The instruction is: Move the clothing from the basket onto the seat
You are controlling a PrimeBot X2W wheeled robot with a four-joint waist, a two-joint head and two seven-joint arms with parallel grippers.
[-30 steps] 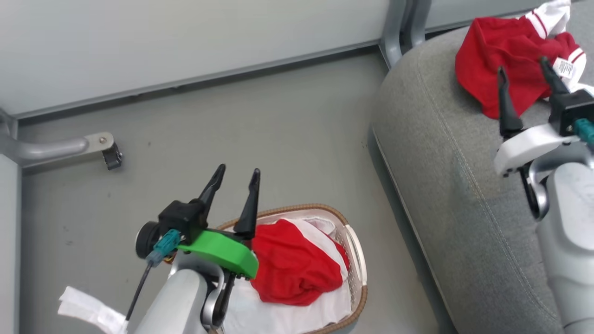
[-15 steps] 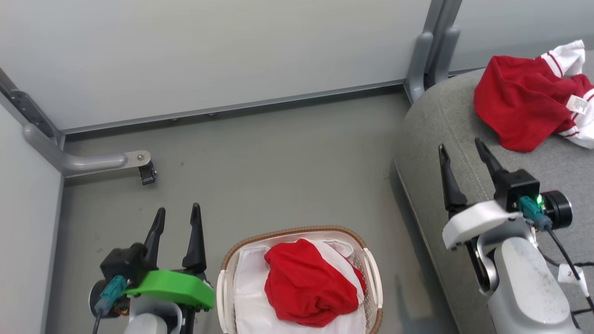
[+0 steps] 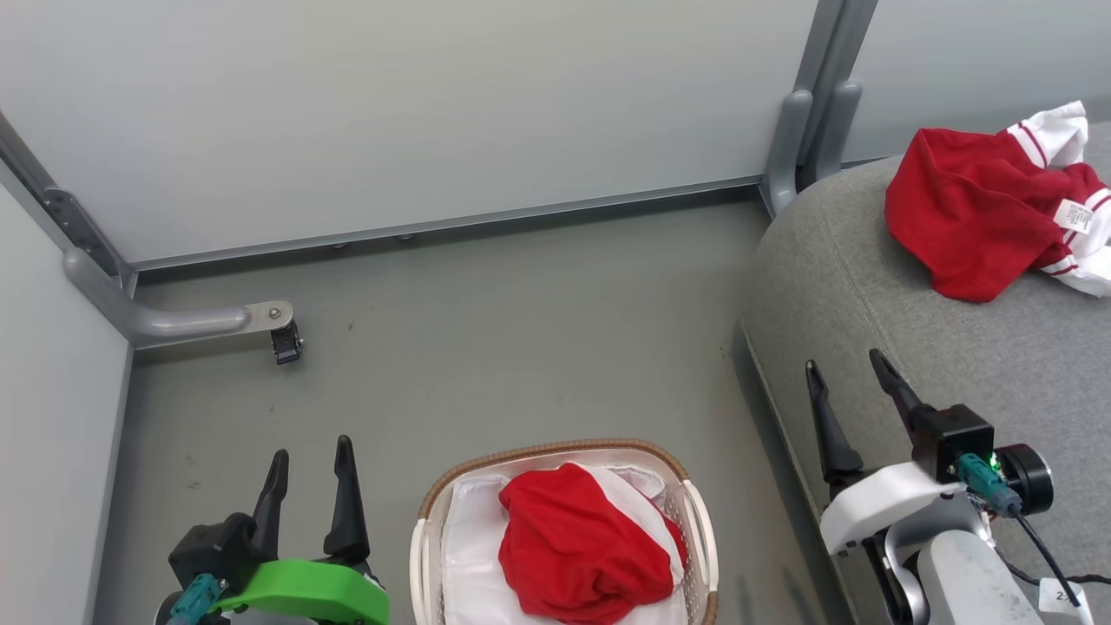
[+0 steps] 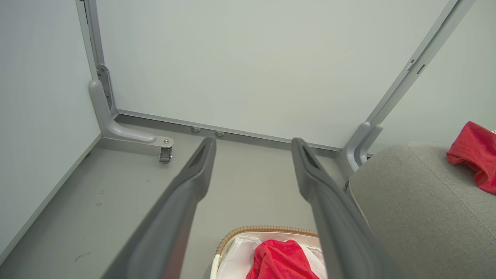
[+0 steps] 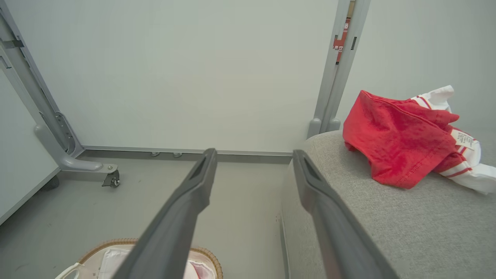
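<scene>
Head view: the task looks about half done. 1 red garment [image 3: 972, 217] lies on the seat [image 3: 868, 286]; the other garment [image 3: 581, 547] sits bunched in the basket [image 3: 538, 450]. Both hands are spread and empty: the left hand [image 3: 312, 447] is just left of the basket, the right hand [image 3: 844, 360] by the seat's edge.

Basket [image 3: 538, 449]: oval, white perforated plastic, brown woven rim, white loop handles. It is seen upright at the lower centre of the head view, cut off by the bottom edge. A white lining sheet [image 3: 469, 555] is seen inside it. One red garment [image 3: 577, 555] is found crumpled in a mound on the sheet, right of the basket's centre.

Seat [image 3: 859, 295]: large grey woven cushion, rounded edge, stitched seam, at the right of the frame. A second red garment [image 3: 963, 217], with white striped trim and a white label, is noted bunched on the seat at the upper right, well apart from the basket.
</scene>
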